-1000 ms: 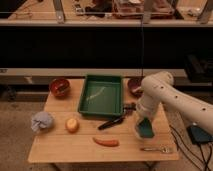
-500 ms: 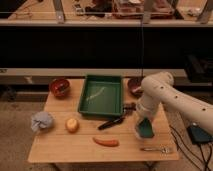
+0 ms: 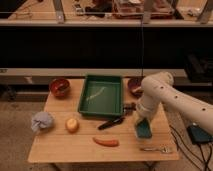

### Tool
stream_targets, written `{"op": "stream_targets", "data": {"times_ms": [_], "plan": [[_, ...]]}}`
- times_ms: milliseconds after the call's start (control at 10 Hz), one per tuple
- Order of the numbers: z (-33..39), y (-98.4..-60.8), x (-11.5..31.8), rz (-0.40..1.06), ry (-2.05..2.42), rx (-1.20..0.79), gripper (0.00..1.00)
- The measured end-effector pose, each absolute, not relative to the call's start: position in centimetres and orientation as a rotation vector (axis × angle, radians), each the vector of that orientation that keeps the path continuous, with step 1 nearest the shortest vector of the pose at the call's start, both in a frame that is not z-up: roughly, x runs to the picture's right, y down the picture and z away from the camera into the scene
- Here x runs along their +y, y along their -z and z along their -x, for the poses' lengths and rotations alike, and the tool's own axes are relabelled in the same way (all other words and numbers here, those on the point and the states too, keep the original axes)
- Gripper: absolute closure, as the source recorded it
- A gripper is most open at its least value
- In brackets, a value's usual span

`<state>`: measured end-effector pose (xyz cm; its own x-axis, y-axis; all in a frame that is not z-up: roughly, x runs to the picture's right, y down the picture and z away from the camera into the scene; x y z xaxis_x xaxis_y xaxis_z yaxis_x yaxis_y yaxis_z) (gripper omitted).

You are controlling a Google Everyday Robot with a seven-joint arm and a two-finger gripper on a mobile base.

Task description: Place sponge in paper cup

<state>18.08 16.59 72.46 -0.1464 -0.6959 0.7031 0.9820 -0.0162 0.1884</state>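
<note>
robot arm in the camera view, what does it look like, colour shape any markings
The arm is thick, smooth and off-white, built of rounded tubular links with a bulbous joint at the bend. Small dark dots, like holes or fasteners, run along its casing. It narrows toward the gripper, which hangs low over the right side of the wooden table and shows darker parts just above the sponge. No loose cables show on the arm.

The wooden desk [image 3: 55, 145] carries a green tray [image 3: 101, 95], two red bowls [image 3: 59, 87], a cloth bundle [image 3: 42, 121], a carrot [image 3: 106, 142]; the tool [image 3: 142, 125] hangs over its right side.
</note>
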Motion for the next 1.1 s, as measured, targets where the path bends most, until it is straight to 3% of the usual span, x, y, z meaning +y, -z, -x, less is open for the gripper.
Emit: {"op": "stream_targets", "data": {"times_ms": [1100], "plan": [[-18.08,-72.46,16.59,0.494,1.565,-0.767,0.20]]}}
